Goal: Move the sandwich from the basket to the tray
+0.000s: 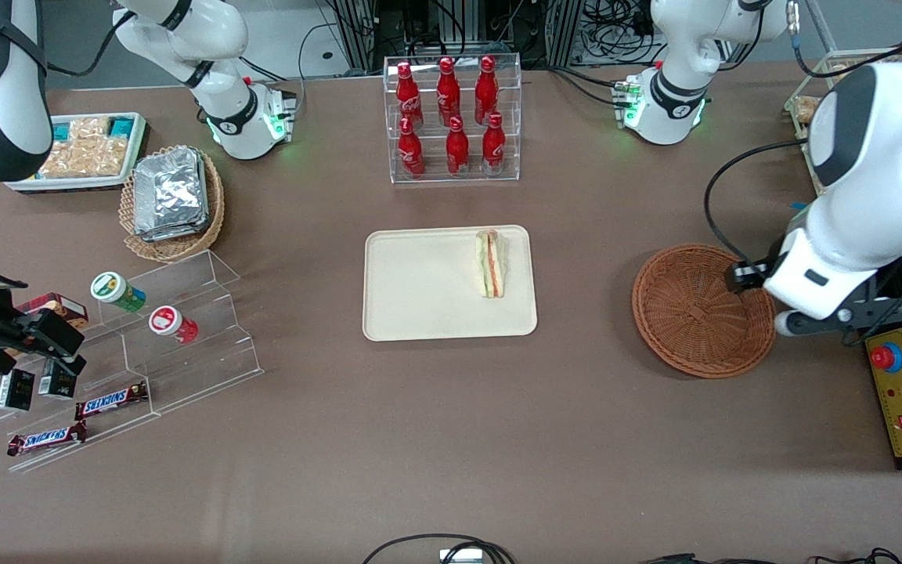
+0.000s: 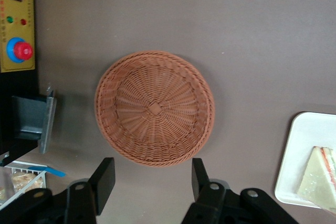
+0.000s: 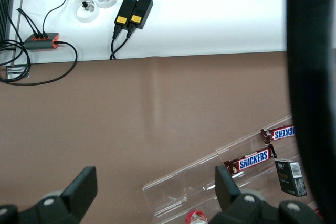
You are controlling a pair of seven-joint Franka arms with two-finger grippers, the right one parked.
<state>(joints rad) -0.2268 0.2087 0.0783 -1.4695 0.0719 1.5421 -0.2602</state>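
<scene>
While gripper [image 2: 152, 179] hovers open; one sandwich [image 1: 492, 263] on tray [image 1: 420, 290]

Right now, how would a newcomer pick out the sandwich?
Find the cream tray mid-table, nearer the front camera than the bottle rack. The sandwich lies on it: a pale wedge with red and green filling, unlike the silver foil packets. The end effector hangs open above the empty basket.

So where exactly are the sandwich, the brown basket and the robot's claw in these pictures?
sandwich [image 1: 492, 264]: front view, on its layered cut face, lying on the tray.
basket [image 2: 154, 109]: left wrist view, on the woven centre of its floor.
gripper [image 2: 152, 179]: left wrist view, midway between its open fingertips, above the basket's rim.
</scene>
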